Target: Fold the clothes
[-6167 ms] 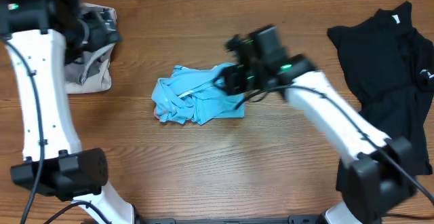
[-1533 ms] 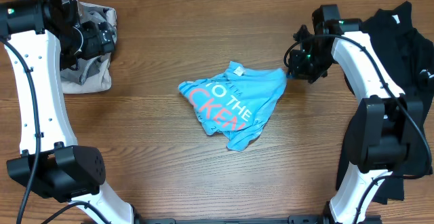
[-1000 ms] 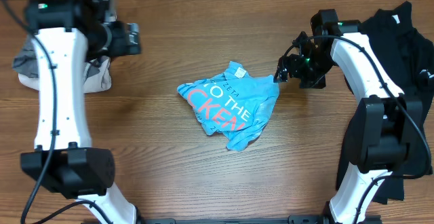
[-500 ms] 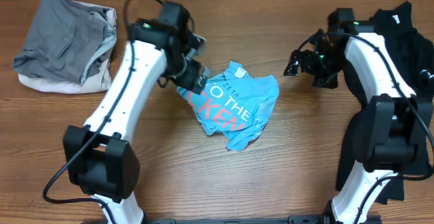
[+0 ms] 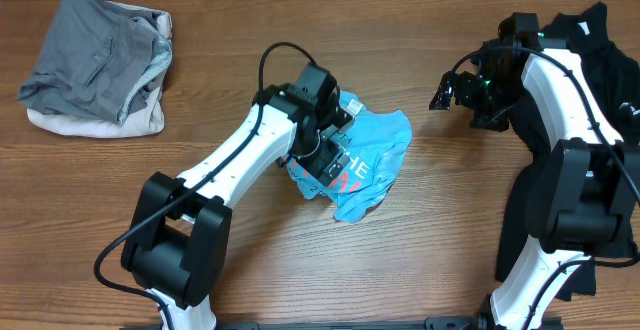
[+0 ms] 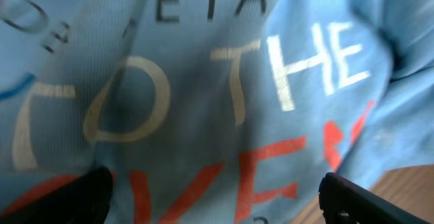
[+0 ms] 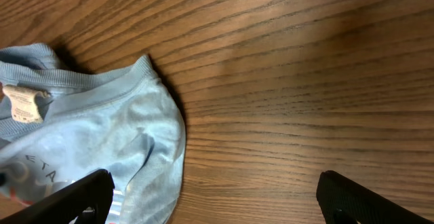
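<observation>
The light blue T-shirt (image 5: 375,155) lies crumpled in the middle of the table, its red-and-white lettering facing up. My left gripper (image 5: 330,155) hangs low over the shirt's left half with its jaws wide open. In the left wrist view the printed cloth (image 6: 224,95) fills the frame, and the gripper (image 6: 213,203) has nothing pinched between its fingers. My right gripper (image 5: 447,92) stands open above bare wood just right of the shirt. The right wrist view shows the shirt's collar edge (image 7: 88,129) at the left, apart from the gripper (image 7: 213,200).
A black shirt (image 5: 580,80) lies spread at the table's right side, partly under the right arm. A grey and cream pile (image 5: 95,60) sits at the back left corner. Bare wood (image 5: 420,260) runs along the front.
My left arm swung from the grey pile at the far left to over the blue shirt. My right gripper opened, let go of the shirt's right edge and drew back to the right.
</observation>
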Controlling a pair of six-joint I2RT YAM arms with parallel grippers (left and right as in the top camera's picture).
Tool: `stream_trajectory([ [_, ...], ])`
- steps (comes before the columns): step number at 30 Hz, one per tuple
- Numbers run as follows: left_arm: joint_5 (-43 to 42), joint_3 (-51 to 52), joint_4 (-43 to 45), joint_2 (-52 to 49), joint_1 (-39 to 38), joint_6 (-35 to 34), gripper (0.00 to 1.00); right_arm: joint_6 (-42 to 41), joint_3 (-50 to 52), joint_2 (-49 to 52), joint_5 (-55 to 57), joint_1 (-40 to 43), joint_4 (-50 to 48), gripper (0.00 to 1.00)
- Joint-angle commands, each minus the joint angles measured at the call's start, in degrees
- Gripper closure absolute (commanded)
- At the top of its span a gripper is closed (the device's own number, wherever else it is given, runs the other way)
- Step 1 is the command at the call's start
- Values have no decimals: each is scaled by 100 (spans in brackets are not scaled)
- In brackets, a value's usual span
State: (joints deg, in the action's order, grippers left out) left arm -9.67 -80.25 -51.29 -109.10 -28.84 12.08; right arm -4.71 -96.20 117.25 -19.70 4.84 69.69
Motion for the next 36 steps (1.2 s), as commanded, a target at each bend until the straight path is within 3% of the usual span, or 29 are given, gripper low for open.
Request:
stream_trajectory([
  [1,-83,638,323,-31,2,-334,1,0,-98,-275,-52,7,-20,0],
  [6,363,1082,688,-31,4,-437,0,0,-98,-275,-52,7,-46,0],
  [15,3257,1250,1220,-31,155,-457,0,0,-98,-275,-52,7,-98,0],
  [19,3919,1250,1784,-31,505,-457,0,0,-98,-275,-52,7,-129,0],
  [26,3836,1123,2643,-28,1034,-459,0,0,-98,-275,-52,7,-175,0],
  [31,3587,435,1698,-4,820,-472,0,-2,-98,-275,-55,7,-181,0],
  [32,3206,48,1191,-2,682,-553,0,-2,-98,-275,-55,7,-186,0],
  [36,1720,-704,492,-2,387,-879,0,-4,-98,-275,-57,7,-188,0],
])
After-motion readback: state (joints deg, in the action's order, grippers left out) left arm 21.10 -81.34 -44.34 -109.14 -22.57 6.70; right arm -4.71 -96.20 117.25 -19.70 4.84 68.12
